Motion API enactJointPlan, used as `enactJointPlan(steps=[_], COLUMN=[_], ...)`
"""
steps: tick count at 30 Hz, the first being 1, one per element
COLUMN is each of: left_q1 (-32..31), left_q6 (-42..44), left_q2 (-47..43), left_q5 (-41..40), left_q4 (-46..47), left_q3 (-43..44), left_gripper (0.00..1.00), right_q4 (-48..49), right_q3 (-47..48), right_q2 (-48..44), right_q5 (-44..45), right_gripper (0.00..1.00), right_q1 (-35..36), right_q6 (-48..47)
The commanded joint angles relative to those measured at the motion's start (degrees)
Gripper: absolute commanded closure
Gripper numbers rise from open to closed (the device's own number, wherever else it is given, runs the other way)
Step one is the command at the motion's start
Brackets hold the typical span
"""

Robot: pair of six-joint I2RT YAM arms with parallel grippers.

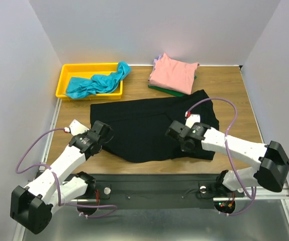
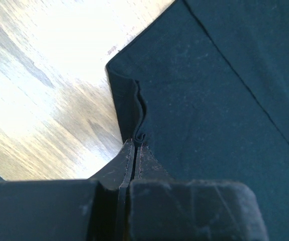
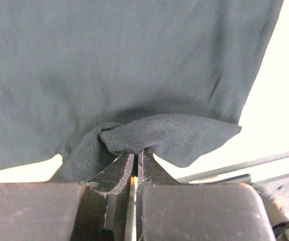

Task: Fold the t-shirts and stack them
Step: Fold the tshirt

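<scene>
Inside the yellow bin [image 1: 65,74] lies the teal shirt [image 1: 96,84], spilling over its right rim; just before the bin, on the table [image 1: 234,95], our left jaws and right jaws pinch the black shirt [image 1: 149,128].

**Your workspace**

You face a wooden counter [image 1: 237,88] boxed in by plain pale walls [image 1: 149,30] at the back and on both sides. Bright light glares off the wood. A black rail [image 1: 149,188] edges the near side.

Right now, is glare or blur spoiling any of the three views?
Top external: evenly lit, sharp. Left wrist: glare whitens the wooden table, but the large black cloth t-shirt is readable. Right wrist: background blown out white, shirt looks washed grey.
</scene>
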Motion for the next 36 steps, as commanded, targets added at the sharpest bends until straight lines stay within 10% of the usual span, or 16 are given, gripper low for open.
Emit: enactJointPlan(steps=[1,36], left_q1=[1.41,21.63], left_q6=[-0.50,14.61], left_q2=[-0.23,18.75], left_q5=[-2.96,2.32], left_q4=[0.86,24.49], left_q3=[-0.22,5.23], left_gripper=[1.00,1.00], right_q4=[-0.23,32.37], right_q3=[6.47,32.59], right_q2=[2.51,30.81], right_q5=[9.97,7.79], right_gripper=[0.99,0.99], right_q1=[-3.86,-27.25], right_q6=[-6.35,-43.88])
